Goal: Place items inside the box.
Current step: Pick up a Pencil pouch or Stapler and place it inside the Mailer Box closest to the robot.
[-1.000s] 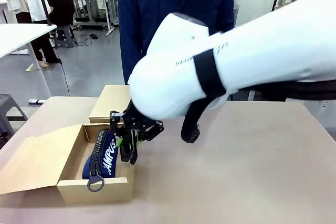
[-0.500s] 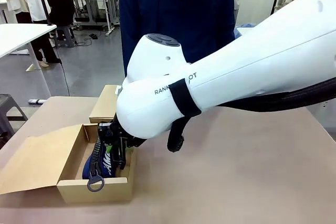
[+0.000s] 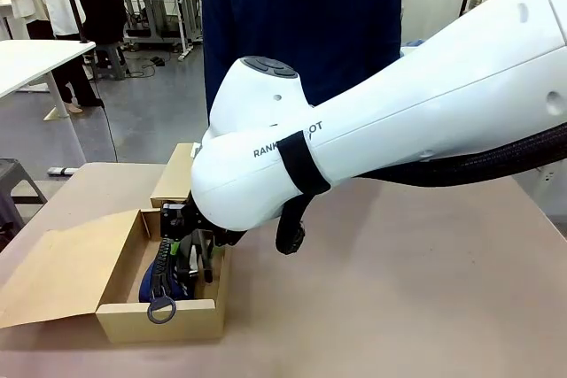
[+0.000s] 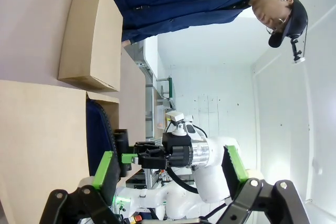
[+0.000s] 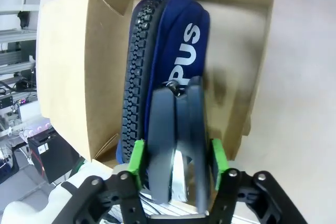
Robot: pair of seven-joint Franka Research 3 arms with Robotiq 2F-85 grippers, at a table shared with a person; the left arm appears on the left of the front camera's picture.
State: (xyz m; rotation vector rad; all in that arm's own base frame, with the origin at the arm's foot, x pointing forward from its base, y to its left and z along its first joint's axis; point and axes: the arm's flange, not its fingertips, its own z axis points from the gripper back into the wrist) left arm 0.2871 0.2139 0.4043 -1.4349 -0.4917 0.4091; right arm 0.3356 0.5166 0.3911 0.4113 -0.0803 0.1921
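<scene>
The open cardboard box [image 3: 158, 320] stands at the table's front left, its lid flap folded out to the left. A navy pouch with white lettering [image 5: 178, 40] lies in it, its black zip [image 3: 161, 276] toward the flap. My right gripper [image 3: 193, 258] reaches down into the box beside the pouch. In the right wrist view a black stapler [image 5: 176, 135] stands between the green pads [image 5: 137, 162] with a thin gap on each side; the right gripper [image 5: 177, 165] is open around it. My left gripper [image 4: 170, 169] is open, nothing between its fingers, looking at the box [image 4: 42, 140] from the side.
A closed cardboard box [image 3: 180, 174] lies just behind the open one. A person in a dark blue jacket [image 3: 301, 24] stands at the far side. My right arm [image 3: 399, 121] spans the table's middle. The right half of the tabletop [image 3: 425, 289] is bare.
My right arm has swung down and left, lowering the gripper and stapler into the box beside the pouch. The jaws have widened off the stapler.
</scene>
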